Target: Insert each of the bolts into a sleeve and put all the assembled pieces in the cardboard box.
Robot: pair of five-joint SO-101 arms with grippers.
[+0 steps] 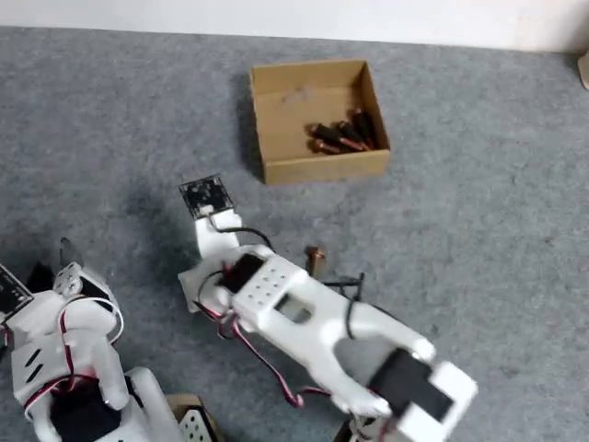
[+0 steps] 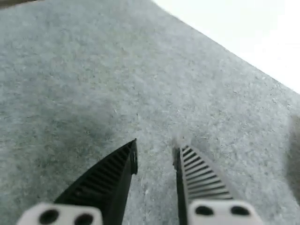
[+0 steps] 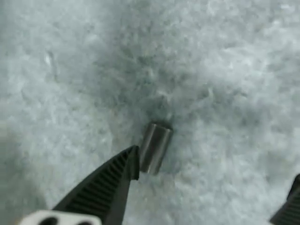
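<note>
The surface (image 1: 479, 239) is covered in a grey, felt-like cloth. A cardboard box (image 1: 322, 168) stands on it toward the far side. Nearer, apart from the box, lies a small brownish piece (image 1: 315, 260). A short metal cylinder (image 3: 156, 148) lies on its side on the cloth.

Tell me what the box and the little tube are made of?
The box looks like plain brown matte cardboard, with thin walls. The little tube seems to be metal: smooth and gray, with a dull sheen.
</note>
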